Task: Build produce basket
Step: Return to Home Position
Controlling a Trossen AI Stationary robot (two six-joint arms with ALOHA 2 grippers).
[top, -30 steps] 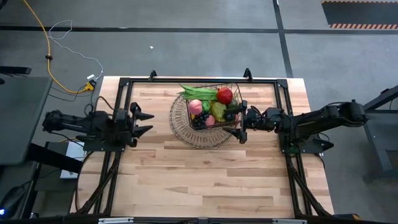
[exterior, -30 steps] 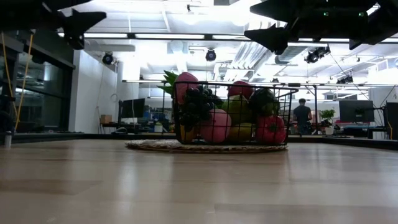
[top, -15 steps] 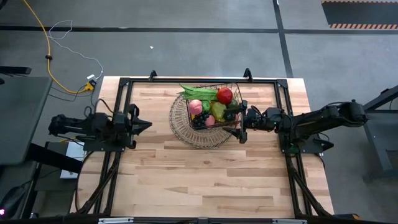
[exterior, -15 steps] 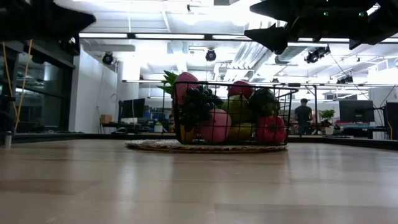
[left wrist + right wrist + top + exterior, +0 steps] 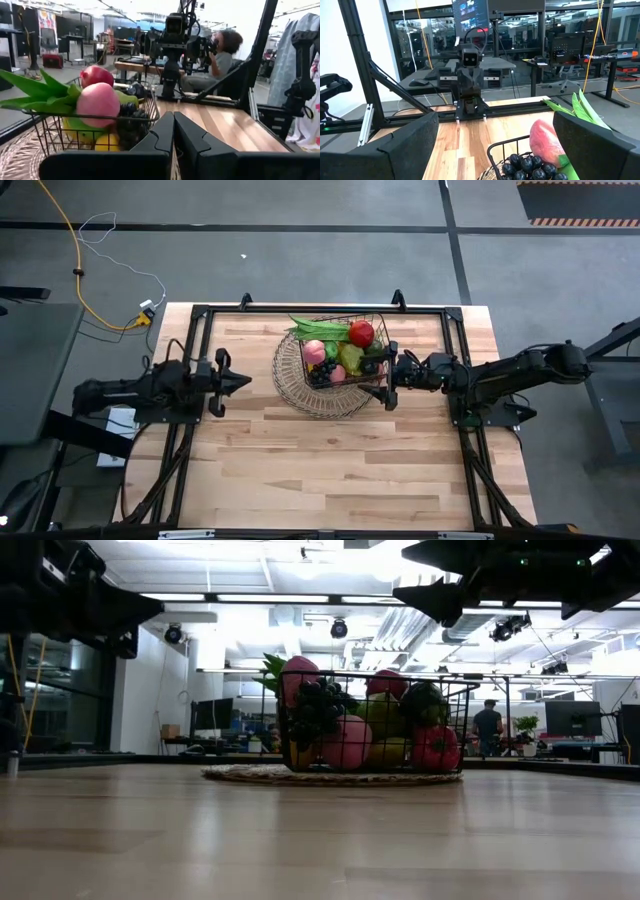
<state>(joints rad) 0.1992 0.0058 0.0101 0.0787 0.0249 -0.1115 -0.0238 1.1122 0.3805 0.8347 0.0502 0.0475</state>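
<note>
The dark wire basket (image 5: 383,340) stands on a round wire dish (image 5: 298,390) at the table's far middle, filled with produce (image 5: 340,352): red, pink, yellow-green and dark purple pieces and long green pods. In the low view the produce (image 5: 350,740) rises above the basket's rim. My left gripper (image 5: 248,380) hovers shut to the left of the dish, pointing at it, with nothing between its fingers (image 5: 174,131). My right gripper (image 5: 389,376) stands open at the basket's right side. Its wrist view shows the rim's corner (image 5: 517,142) between its wide-spread fingers, with no touch showing.
A black frame rail (image 5: 320,308) runs along the table's far edge and down both sides. Bare wood (image 5: 330,470) fills the near half of the table. Beyond the table a person (image 5: 222,50) sits behind my right arm.
My left gripper has shut on nothing and has moved lower. The basket, the produce and my right gripper have stayed where they were.
</note>
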